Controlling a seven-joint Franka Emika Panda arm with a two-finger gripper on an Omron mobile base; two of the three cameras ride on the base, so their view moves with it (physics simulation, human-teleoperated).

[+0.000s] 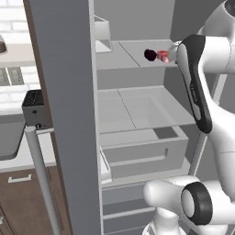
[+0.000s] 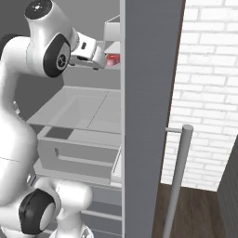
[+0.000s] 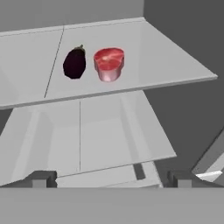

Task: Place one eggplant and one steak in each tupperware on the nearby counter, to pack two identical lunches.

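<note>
On the upper shelf [image 3: 166,65] of the open fridge lie a very dark purple eggplant [image 3: 74,63] and, just to its right, a flat pink-red steak [image 3: 109,64]. The left base view shows the eggplant [image 1: 149,55] and the steak [image 1: 163,56] side by side just ahead of my hand, and the steak [image 2: 113,59] peeks out beside the door edge in the right base view. My gripper [image 3: 111,180] is open and holds nothing, a short way in front of the shelf and about level with it. The tupperware is out of view.
The fridge door [image 1: 64,114] stands open at the left, its edge close to my arm. Below the top shelf are a second shelf [image 1: 137,110] and a drawer [image 1: 142,153]. A long door handle [image 2: 179,176] and a brick wall [image 2: 209,83] are on the right.
</note>
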